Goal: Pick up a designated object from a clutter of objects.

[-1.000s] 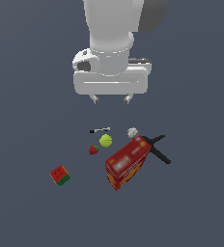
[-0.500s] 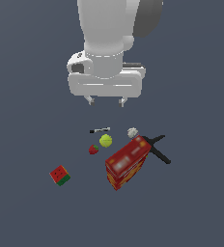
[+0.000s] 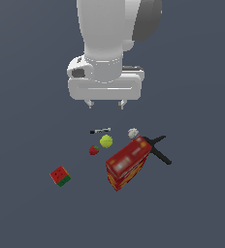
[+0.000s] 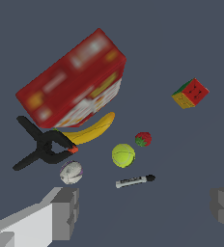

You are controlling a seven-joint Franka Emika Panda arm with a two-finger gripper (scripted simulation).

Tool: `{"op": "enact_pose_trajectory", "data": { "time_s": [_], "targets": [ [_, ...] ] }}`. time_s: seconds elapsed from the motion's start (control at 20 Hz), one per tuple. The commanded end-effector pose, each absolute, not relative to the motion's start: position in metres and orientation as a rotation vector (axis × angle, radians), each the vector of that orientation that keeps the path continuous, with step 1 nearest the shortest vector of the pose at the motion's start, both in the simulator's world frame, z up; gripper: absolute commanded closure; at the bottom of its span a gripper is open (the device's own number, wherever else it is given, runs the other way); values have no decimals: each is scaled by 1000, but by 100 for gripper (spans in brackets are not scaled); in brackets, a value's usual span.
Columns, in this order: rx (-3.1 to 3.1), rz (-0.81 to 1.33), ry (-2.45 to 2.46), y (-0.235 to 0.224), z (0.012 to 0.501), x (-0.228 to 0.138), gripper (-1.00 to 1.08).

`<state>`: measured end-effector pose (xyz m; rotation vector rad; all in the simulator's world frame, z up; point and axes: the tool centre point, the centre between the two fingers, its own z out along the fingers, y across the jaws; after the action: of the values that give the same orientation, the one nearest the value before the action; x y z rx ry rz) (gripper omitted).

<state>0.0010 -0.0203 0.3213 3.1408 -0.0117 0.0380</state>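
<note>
The tiny red strawberry (image 3: pixel 94 150) with a green top lies on the dark floor, just to the exterior view's left of the yellow-green ball (image 3: pixel 106 141); it also shows in the wrist view (image 4: pixel 143 139) beside the ball (image 4: pixel 123 155). My gripper (image 3: pixel 105 103) hangs well above the clutter, open and empty, its two fingers (image 4: pixel 65 212) spread wide at the edge of the wrist view. It is above the small black-white stick (image 3: pixel 100 131).
The big red box (image 3: pixel 128 162) lies to the exterior view's right of the ball, beside a yellow banana (image 4: pixel 92 130). The black crossed tool (image 3: pixel 157 146) and whitish ball (image 3: pixel 133 133) lie beside it. The red-green cube (image 3: pixel 60 176) sits apart at the exterior view's left.
The gripper has shifted a little toward the exterior view's left and slightly down. The objects have not moved.
</note>
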Motion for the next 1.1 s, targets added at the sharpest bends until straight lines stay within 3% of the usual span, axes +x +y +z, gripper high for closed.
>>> {"op": "enact_pose_trajectory", "data": {
  "time_s": [0.0,1.05],
  "targets": [
    [3140,37,32,-22,317,2,-92],
    [3050,23,717,-44,242,18,-92]
  ]
}}
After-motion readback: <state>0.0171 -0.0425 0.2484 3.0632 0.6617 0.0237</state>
